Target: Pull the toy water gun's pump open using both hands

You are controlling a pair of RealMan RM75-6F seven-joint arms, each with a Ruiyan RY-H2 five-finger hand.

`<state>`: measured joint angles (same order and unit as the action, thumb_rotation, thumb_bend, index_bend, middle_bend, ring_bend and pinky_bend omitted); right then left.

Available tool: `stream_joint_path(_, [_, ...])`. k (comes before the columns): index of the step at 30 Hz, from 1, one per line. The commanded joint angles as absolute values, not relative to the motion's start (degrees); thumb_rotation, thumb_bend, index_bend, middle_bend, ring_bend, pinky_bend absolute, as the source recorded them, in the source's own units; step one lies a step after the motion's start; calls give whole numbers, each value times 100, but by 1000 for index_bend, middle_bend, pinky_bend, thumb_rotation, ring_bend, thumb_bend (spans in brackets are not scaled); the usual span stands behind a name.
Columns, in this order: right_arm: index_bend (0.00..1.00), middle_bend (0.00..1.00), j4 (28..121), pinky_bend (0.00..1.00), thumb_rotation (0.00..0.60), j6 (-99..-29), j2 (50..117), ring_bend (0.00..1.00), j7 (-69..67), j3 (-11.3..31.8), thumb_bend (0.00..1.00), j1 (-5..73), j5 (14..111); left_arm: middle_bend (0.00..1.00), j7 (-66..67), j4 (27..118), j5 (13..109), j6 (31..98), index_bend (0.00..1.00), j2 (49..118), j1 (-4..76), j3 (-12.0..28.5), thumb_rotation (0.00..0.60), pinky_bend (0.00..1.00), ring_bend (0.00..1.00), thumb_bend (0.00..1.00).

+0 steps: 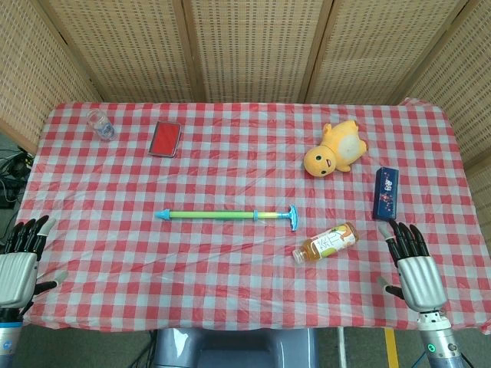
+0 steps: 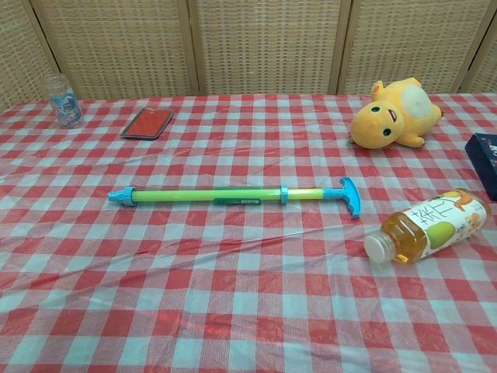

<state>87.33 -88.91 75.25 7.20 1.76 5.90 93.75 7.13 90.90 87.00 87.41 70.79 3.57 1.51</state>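
Here, toy water gun [image 1: 226, 215] untouched, bottle [image 1: 327, 243] label showing large Chinese characters, both robot hands [image 1: 21, 257] [image 1: 414, 268] spread, empty.

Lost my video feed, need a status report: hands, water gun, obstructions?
Left hand and right hand open, at table edge. Toy water gun lying flat mid-table, untouched. Drink bottle lies near its handle, not touching.

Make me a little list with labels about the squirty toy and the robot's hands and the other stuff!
toy: green tube water gun with blue nozzle and blue T-handle, lying flat mid-table, nozzle toward the robot's left
left hand: at near table edge, fingers apart, holding nothing
right hand: at near edge, fingers apart, holding nothing
nearest neighbour: orange-drink plastic bottle, on its side, close to the handle
others: yellow plush toy; red flat case; dark blue box; clear small jar
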Motion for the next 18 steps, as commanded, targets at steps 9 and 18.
stream_joint_path(9, [0, 0, 8771, 0, 600, -8870, 7506, 0, 733, 159, 156, 582, 9386, 0, 850, 9181, 8688, 8703, 0, 7059, 377, 149, 600, 0, 0, 20])
stream_joint_path(18, [0, 0, 8744, 0, 600, -8812, 7538, 0, 753, 161, 156, 598, 9360, 0, 828, 9144, 8644, 8646, 0, 7076, 394, 157, 600, 0, 0, 21])
